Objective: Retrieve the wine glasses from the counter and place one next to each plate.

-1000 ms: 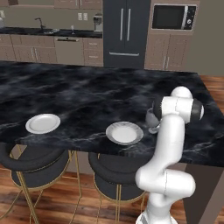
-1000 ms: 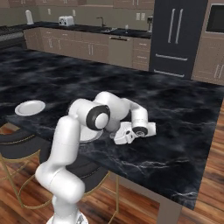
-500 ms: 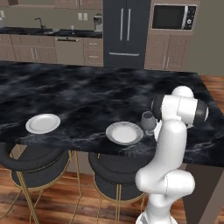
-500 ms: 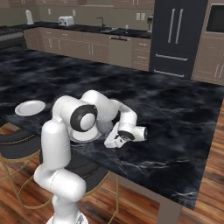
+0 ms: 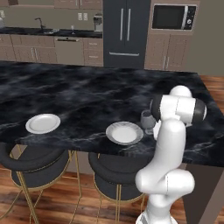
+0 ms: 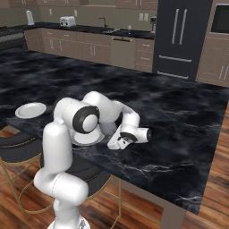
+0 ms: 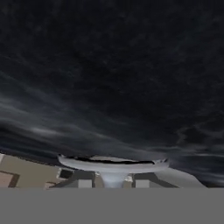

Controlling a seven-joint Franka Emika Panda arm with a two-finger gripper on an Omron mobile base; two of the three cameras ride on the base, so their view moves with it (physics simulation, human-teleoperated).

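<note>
Black marble island (image 5: 65, 94) with white veining, near edge running above two round dark stools (image 5: 33, 159) on brass legs over wood floor. Two white plates close to that near edge: one (image 5: 43, 124) at left, another (image 5: 124, 132) toward the middle, well apart from each other. Broad bare marble behind both plates and off to the right side of the island. White arm (image 5: 168, 148) folded low over the near edge, hand lying almost flat on the marble at right of the middle plate. Clear greyish wine glass (image 5: 148, 120) upright just beside that plate's right rim, partly hidden behind the arm. In the hand view, round glass foot (image 7: 113, 164) and stem seen close between the fingertips; gripper (image 7: 113, 184) open around the stem of the glass. Dark fridge (image 5: 127, 33), microwave (image 5: 171, 17) and taupe cabinets along the back wall. No readable writing or labels anywhere
</note>
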